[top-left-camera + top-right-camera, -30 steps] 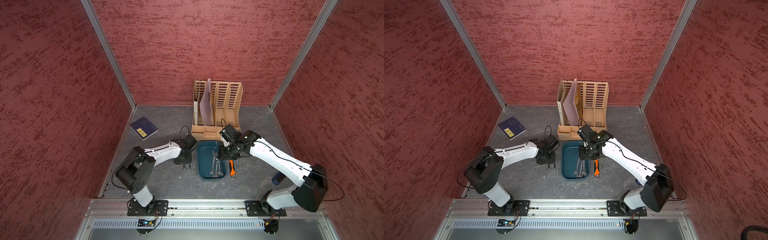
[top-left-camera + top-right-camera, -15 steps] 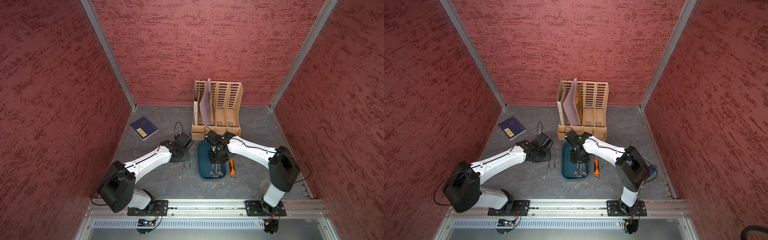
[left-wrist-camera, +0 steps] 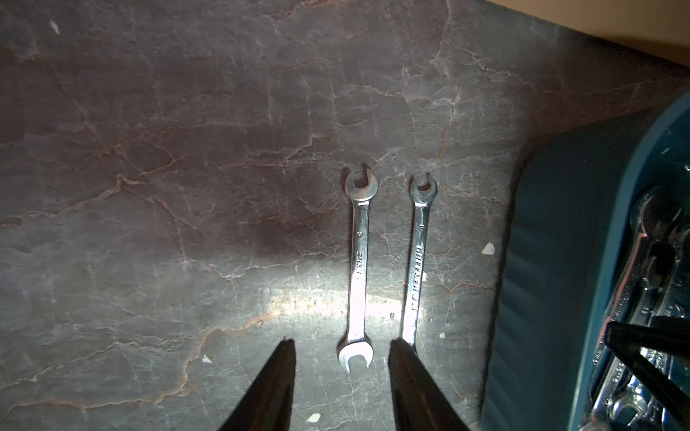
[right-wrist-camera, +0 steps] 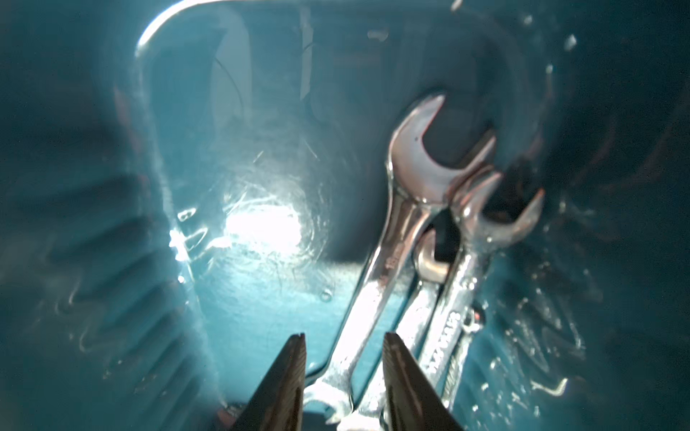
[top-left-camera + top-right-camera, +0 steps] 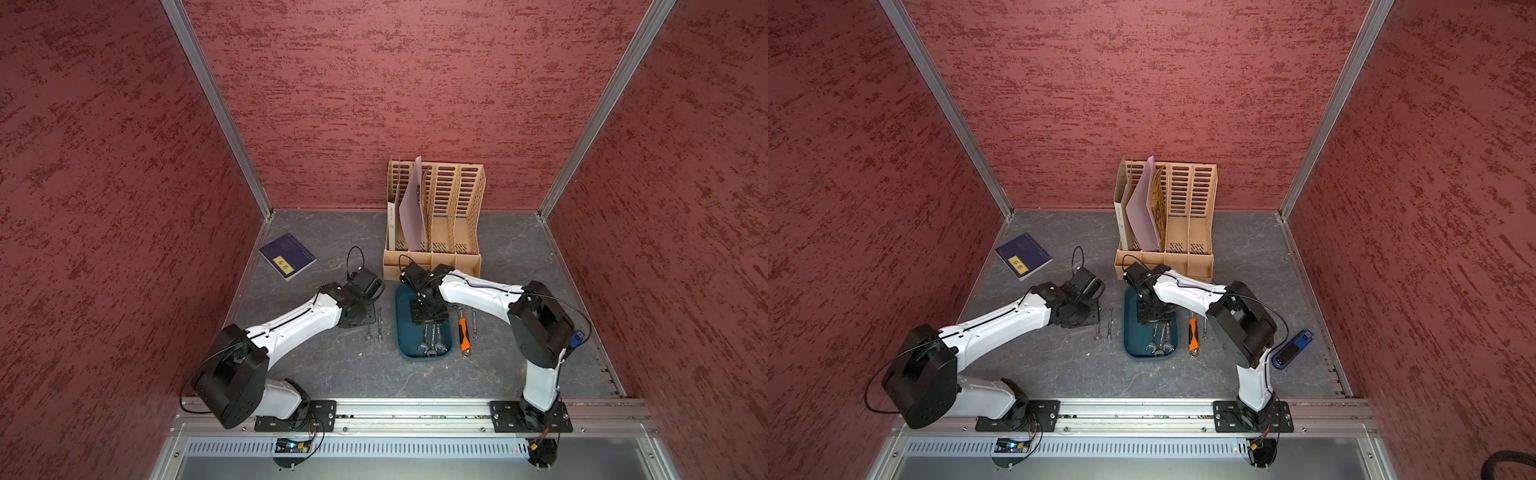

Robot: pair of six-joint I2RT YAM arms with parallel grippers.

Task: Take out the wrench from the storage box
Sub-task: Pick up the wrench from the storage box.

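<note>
Right wrist: large wrench lies in the storage box, overlapping two other wrenches near one side wall; bare box floor on the other side. Right end effector spread, its fingers straddling that shank, nothing pinched. Shank lettering too blurred to read. Left wrist: left end effector spread and empty over the bench, tips either side of a small wrench stamped "8"; storage box wall just beside
</note>
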